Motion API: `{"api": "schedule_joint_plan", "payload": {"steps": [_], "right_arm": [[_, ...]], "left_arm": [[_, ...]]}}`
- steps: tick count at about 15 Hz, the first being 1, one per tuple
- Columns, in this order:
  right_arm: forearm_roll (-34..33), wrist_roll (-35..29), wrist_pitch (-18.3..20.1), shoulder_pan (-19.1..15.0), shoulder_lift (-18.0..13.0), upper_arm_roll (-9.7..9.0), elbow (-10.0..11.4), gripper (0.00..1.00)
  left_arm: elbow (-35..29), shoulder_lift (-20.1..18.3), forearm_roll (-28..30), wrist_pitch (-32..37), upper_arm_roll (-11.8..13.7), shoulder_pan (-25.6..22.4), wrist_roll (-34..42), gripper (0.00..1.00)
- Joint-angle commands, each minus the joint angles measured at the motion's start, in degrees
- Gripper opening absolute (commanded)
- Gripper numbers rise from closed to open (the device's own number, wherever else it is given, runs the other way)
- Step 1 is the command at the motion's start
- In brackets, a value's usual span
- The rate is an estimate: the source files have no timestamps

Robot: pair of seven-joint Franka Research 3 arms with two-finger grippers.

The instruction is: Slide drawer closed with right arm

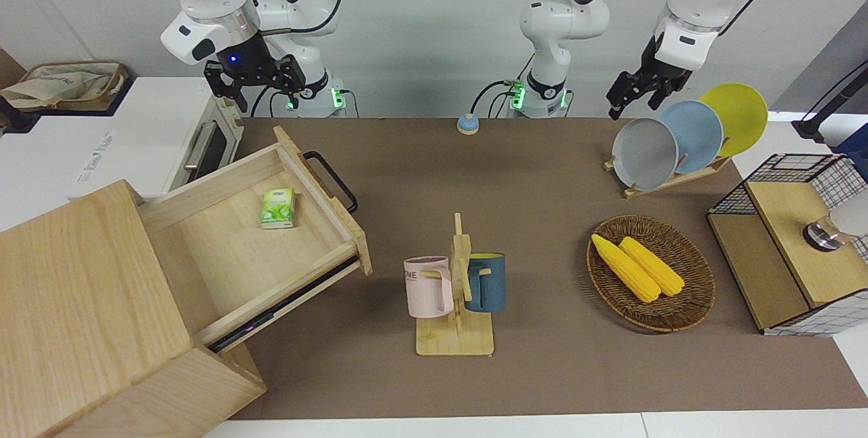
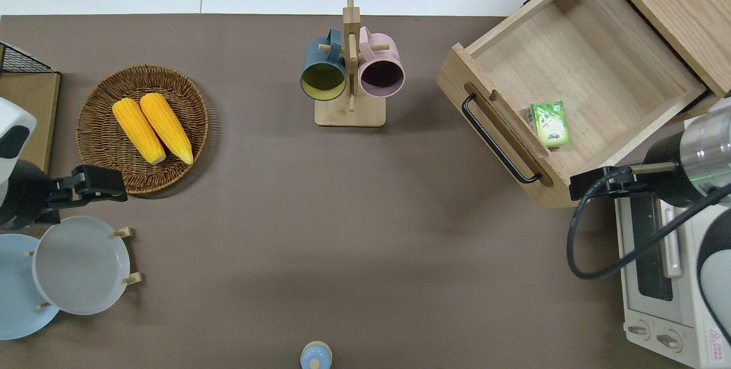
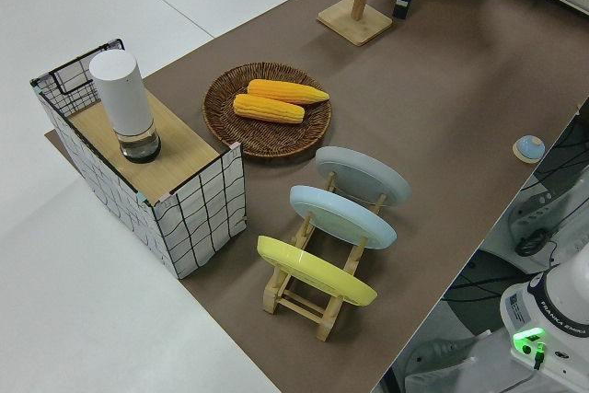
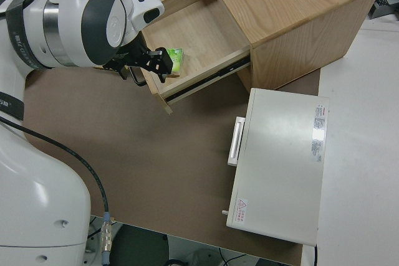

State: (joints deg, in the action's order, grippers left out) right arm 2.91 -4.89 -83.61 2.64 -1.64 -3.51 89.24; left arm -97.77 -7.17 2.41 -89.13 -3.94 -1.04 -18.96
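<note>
The drawer [image 1: 271, 234] is pulled well out of the pale wooden cabinet [image 1: 81, 302]. Its black bar handle [image 1: 331, 182] faces the middle of the table. A green tissue pack [image 1: 278, 208] lies inside. The drawer also shows in the overhead view [image 2: 577, 72] and in the right side view [image 4: 193, 35]. My right gripper [image 1: 254, 80], with a blue light, is open and empty. In the overhead view it [image 2: 579, 183] hangs over the drawer front's corner that is nearest the robots, off the end of the handle [image 2: 498, 140]. The right side view shows it [image 4: 156, 63] over the handle and the middle of the drawer front. My left arm is parked.
A white toaster oven [image 2: 662, 277] stands beside the drawer, nearer to the robots. A mug rack [image 1: 456, 289] with a pink and a blue mug stands mid-table. Toward the left arm's end are a basket with corn [image 1: 651, 272], a plate rack [image 1: 678, 140] and a wire crate [image 1: 793, 241].
</note>
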Motion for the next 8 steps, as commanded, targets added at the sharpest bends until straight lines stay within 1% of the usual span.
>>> {"api": "schedule_joint_plan", "payload": {"steps": [1, 2, 3, 4, 5, 6, 7, 8], "right_arm": [[-1.2, 0.7, 1.8, 0.0, 1.0, -0.27, -1.7, 0.981], [-1.2, 0.7, 1.8, 0.0, 1.0, -0.36, -1.7, 0.979], [-1.2, 0.6, 1.8, 0.0, 1.1, -0.36, -2.1, 0.971], [-1.1, 0.5, 2.3, 0.0, 1.6, -0.45, -2.7, 0.931], [-1.1, 0.0, 2.8, 0.0, 1.7, -0.45, -2.9, 0.854], [-1.1, -1.5, 2.9, 0.0, 1.7, -0.54, -2.9, 0.719], [-1.1, -2.7, 3.0, 0.0, 1.7, -0.62, -2.9, 0.502], [-1.1, -3.3, 3.2, 0.0, 1.7, -0.8, -2.9, 0.365]], "left_arm": [[0.2, -0.5, 0.1, 0.9, 0.3, 0.1, 0.5, 0.99], [0.2, -0.5, 0.1, 1.0, 0.3, 0.1, 0.5, 0.99], [0.2, -0.5, 0.1, 0.9, 0.3, 0.1, 0.5, 0.99], [0.2, -0.5, 0.1, 0.9, 0.3, 0.1, 0.5, 0.99], [0.2, -0.5, 0.1, 0.9, 0.3, 0.1, 0.5, 0.99], [0.2, -0.5, 0.1, 0.9, 0.3, 0.1, 0.5, 0.99], [0.2, -0.5, 0.1, 0.9, 0.3, 0.1, 0.5, 0.99], [0.2, -0.5, 0.1, 1.0, 0.3, 0.1, 0.5, 0.99]]}}
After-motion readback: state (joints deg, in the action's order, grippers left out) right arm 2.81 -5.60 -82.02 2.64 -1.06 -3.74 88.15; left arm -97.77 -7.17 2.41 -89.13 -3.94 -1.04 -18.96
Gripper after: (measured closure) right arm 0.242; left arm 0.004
